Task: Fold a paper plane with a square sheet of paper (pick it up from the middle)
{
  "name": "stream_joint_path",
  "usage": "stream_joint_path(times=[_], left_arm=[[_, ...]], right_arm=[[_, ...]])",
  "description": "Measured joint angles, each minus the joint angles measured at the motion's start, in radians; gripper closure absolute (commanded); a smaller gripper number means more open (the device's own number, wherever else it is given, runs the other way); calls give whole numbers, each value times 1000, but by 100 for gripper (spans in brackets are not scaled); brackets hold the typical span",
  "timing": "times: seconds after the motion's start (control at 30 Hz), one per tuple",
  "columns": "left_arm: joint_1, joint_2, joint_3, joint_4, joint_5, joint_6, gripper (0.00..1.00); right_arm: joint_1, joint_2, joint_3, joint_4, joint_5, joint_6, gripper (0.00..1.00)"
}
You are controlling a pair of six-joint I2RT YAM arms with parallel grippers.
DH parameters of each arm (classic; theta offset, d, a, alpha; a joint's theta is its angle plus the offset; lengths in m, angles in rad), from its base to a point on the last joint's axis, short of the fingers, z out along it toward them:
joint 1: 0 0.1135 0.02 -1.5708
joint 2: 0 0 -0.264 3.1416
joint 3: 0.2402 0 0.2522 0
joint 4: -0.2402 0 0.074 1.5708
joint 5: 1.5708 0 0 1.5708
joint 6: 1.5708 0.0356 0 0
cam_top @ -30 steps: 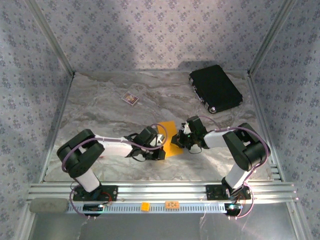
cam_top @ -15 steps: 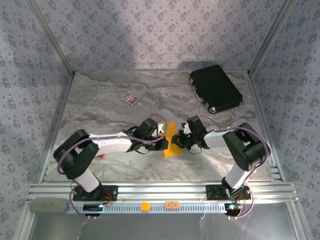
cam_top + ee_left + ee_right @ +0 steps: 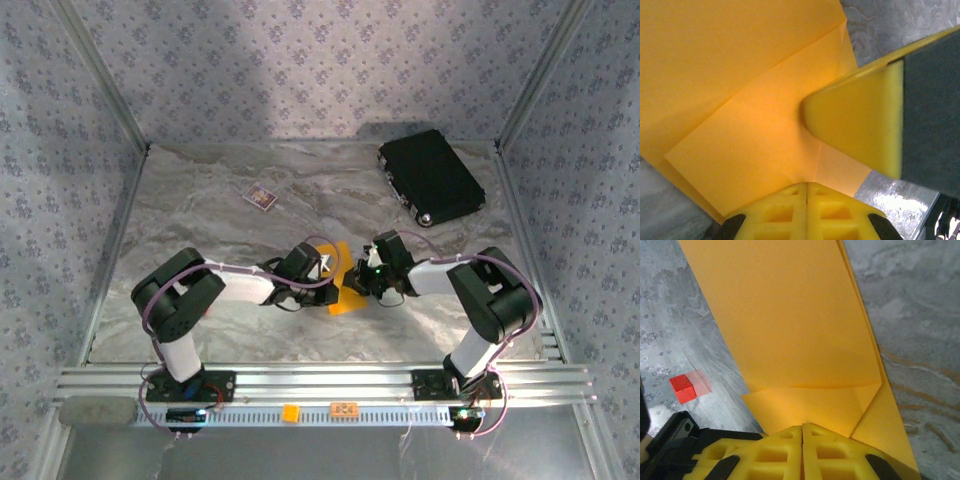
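Folded square sheet of paper (image 3: 345,296) at the middle of the surface (image 3: 200,220); left fingers (image 3: 787,202) and right fingers (image 3: 782,442), each pair together, press down on top of it.

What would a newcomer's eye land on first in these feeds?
The bright orange-yellow paper in the middle of the table, already creased, stands out first. The left arm's fingers and the right arm's fingers are shut and press down on it from opposite sides. After that come the black case at the far right corner and a small red block on the marble near the paper.
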Motion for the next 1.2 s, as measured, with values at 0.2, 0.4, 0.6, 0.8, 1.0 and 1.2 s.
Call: stream_joint_path(times=[0.2, 0.4, 0.6, 0.8, 1.0, 1.2], left_arm=[[0, -3, -6, 9, 3, 2, 100], [-1, -5, -6, 5, 3, 13, 100], [0, -5, -6, 3, 4, 32, 100], [0, -6, -6, 1, 6, 47, 100], [0, -12, -6, -19, 18, 78, 100], [9, -18, -6, -42, 35, 98, 100]], right_arm=[[19, -7, 45, -31, 0, -26, 92], [-12, 46, 44, -37, -7, -47, 92], [-121, 66, 52, -34, -70, -84, 93], [-190, 59, 62, -48, -54, -106, 92], [-145, -43, 58, -62, -28, -105, 91], [-71, -24, 58, -61, -26, -104, 93]])
